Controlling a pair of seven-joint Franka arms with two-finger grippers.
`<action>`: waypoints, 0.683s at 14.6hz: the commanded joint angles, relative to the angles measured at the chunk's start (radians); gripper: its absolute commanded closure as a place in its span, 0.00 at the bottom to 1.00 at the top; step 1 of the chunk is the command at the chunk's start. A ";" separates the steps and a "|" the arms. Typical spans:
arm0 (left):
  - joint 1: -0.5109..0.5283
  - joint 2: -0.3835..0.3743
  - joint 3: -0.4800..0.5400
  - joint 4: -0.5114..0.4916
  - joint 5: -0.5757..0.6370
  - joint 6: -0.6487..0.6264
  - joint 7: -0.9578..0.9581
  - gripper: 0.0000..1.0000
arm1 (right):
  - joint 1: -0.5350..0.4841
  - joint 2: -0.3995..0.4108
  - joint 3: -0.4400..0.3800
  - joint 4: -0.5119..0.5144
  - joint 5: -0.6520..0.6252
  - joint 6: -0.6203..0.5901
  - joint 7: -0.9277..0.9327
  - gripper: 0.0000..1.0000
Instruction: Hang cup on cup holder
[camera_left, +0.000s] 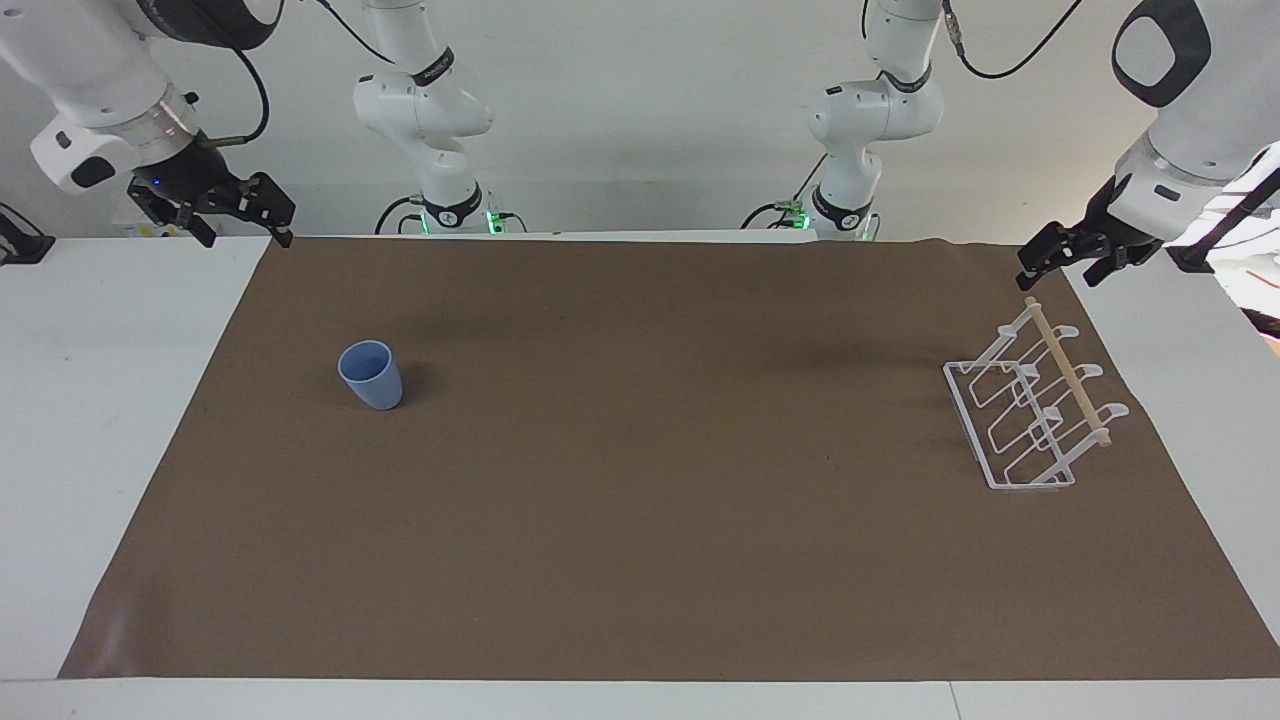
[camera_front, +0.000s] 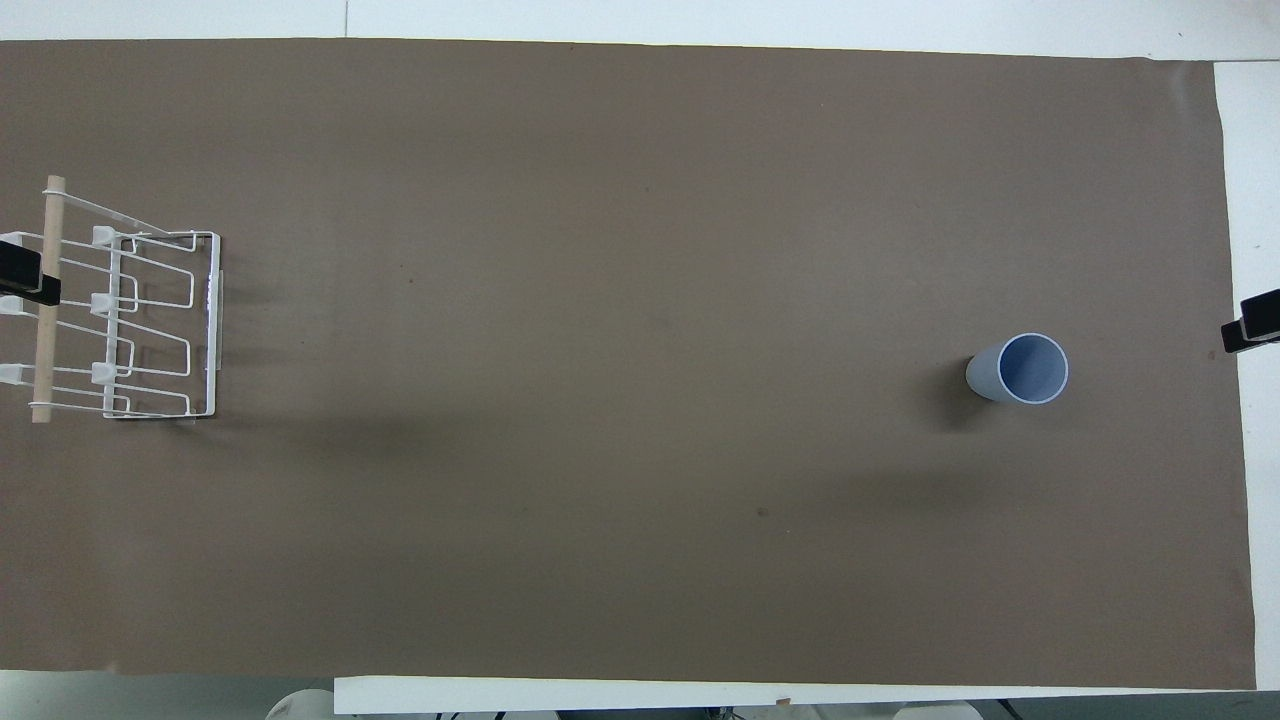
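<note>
The cup (camera_left: 371, 375) is a small light-blue tumbler. It stands upright, mouth up, on the brown mat toward the right arm's end of the table, and shows again in the overhead view (camera_front: 1020, 368). The cup holder (camera_left: 1068, 372) is a white wire rack with a wooden dowel along its top. It stands at the left arm's end (camera_front: 212, 320). My left gripper (camera_left: 1058, 278) hangs open over the mat's corner beside the rack, its tip (camera_front: 20, 275) showing over the dowel. My right gripper (camera_left: 248, 238) hangs open over the mat's edge, well apart from the cup, with only its tip (camera_front: 1250, 325) showing from above.
A brown mat (camera_left: 640, 520) covers most of the white table (camera_left: 90, 400). Two more white robot arms (camera_left: 430, 110) stand on bases at the table's robot-side edge.
</note>
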 joint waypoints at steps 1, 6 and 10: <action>0.009 -0.005 -0.007 0.003 0.018 -0.014 0.005 0.00 | 0.000 -0.037 0.002 -0.066 -0.017 0.059 -0.017 0.00; 0.009 -0.005 -0.007 0.003 0.018 -0.014 0.004 0.00 | 0.002 -0.123 0.004 -0.427 -0.013 0.415 -0.020 0.00; 0.009 -0.005 -0.007 0.003 0.018 -0.014 0.004 0.00 | 0.002 -0.108 0.006 -0.584 0.001 0.574 -0.049 0.00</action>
